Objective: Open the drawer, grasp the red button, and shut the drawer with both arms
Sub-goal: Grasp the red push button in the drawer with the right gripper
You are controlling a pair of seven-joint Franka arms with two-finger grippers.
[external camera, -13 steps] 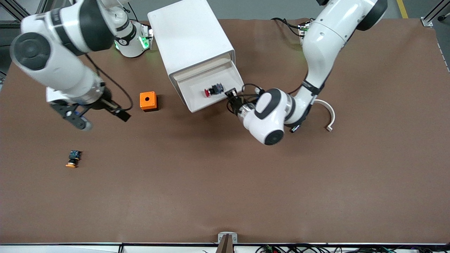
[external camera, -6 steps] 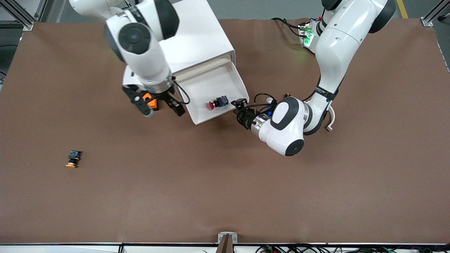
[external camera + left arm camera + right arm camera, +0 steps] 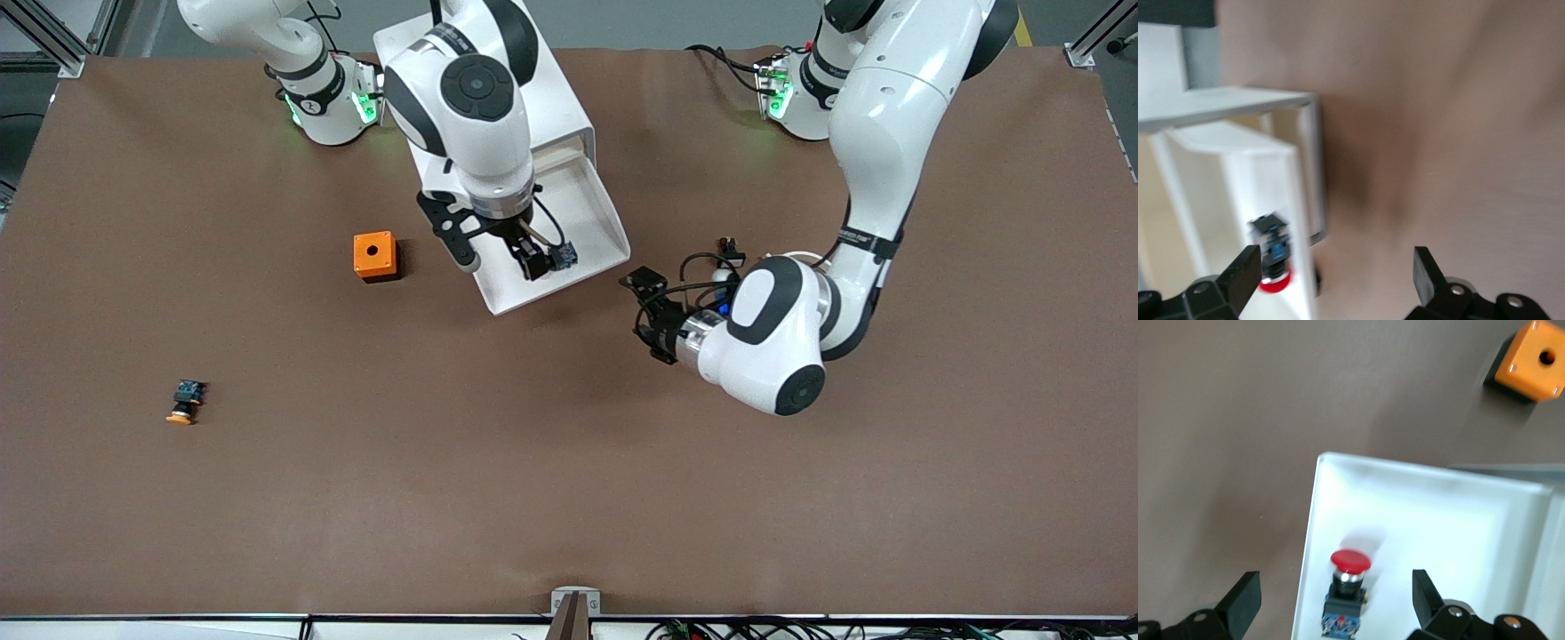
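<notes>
The drawer (image 3: 612, 233) stands pulled out of the white cabinet (image 3: 569, 98) toward the front camera. The red-capped button (image 3: 562, 258) lies on its side in the drawer near the front wall; the right wrist view shows its red cap (image 3: 1350, 561) and bluish body. My right gripper (image 3: 500, 260) hangs open over the drawer, and in its wrist view (image 3: 1335, 600) its fingers stand on either side of the button, above it. My left gripper (image 3: 644, 316) is open and empty over the table, apart from the drawer's front corner. Its wrist view (image 3: 1335, 273) shows the drawer's side wall (image 3: 1295, 200) and the button (image 3: 1271, 250).
An orange cube with a hole (image 3: 374, 256) sits on the table beside the cabinet, toward the right arm's end; it also shows in the right wrist view (image 3: 1531, 360). An orange-yellow-capped button (image 3: 183, 401) lies nearer the front camera, toward the right arm's end.
The drawer came out farther with my left gripper at its front; that gripper then let go and drew away. My right arm swung from beside the orange cube to over the drawer.
</notes>
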